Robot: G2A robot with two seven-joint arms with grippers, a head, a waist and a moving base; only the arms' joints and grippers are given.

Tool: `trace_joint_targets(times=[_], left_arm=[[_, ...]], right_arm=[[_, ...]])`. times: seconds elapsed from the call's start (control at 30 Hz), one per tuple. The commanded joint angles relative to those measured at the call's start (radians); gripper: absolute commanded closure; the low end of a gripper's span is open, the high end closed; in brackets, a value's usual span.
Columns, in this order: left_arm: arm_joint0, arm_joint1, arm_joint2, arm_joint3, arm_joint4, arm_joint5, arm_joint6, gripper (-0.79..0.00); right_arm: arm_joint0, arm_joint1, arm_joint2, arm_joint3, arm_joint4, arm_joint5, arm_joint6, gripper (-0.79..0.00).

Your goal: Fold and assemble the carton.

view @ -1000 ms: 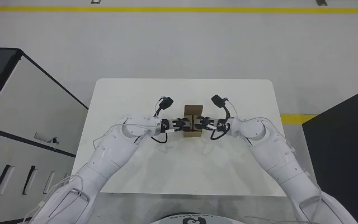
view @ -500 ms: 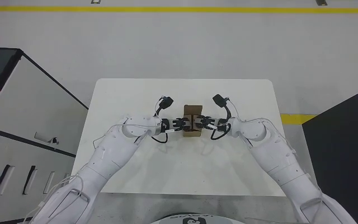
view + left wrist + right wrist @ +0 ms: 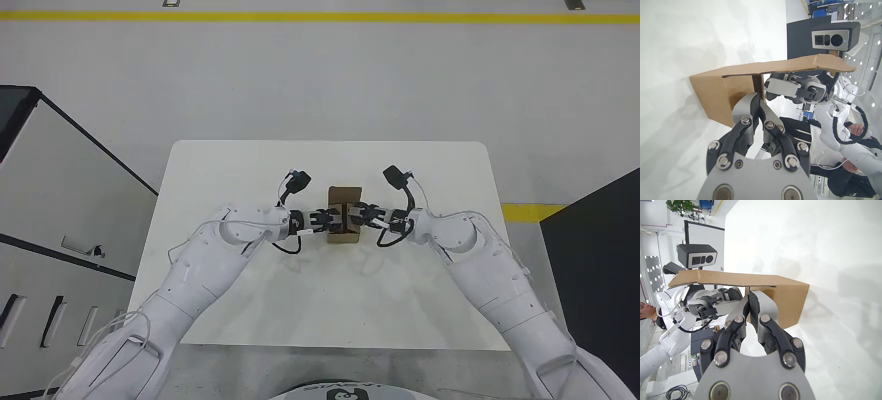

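I am watching the carton [image 3: 345,214] sitting on the white table [image 3: 230,180], about midway between its left and right edges and somewhat nearer the far edge than the near one. The brown board is resting on the tabletop only half formed. One long panel is running out past both claws, and a short flap is standing across the open end.

The left gripper [image 3: 759,106] is sitting at the carton's left side, its claw narrowed right down and pinching the edge of a short flap between the pads. The right gripper [image 3: 749,306] is sitting opposite at the carton's right side, likewise narrowed and gripping a flap edge. The two claws are facing each other very closely beside the long panel — I cannot tell whether they are touching.
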Motion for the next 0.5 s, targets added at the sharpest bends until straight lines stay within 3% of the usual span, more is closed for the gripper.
trace_joint_targets(times=[0.0, 0.47], left_arm=[[-0.004, -0.002, 0.004, 0.009, 0.001, 0.009, 0.000, 0.000], [-0.008, -0.008, 0.001, 0.026, -0.009, -0.003, -0.001, 0.000]], right_arm=[[-0.001, 0.000, 0.001, 0.007, -0.001, 0.004, 0.002, 0.000], [0.005, -0.003, 0.001, 0.023, 0.004, 0.003, 0.010, 0.000]])
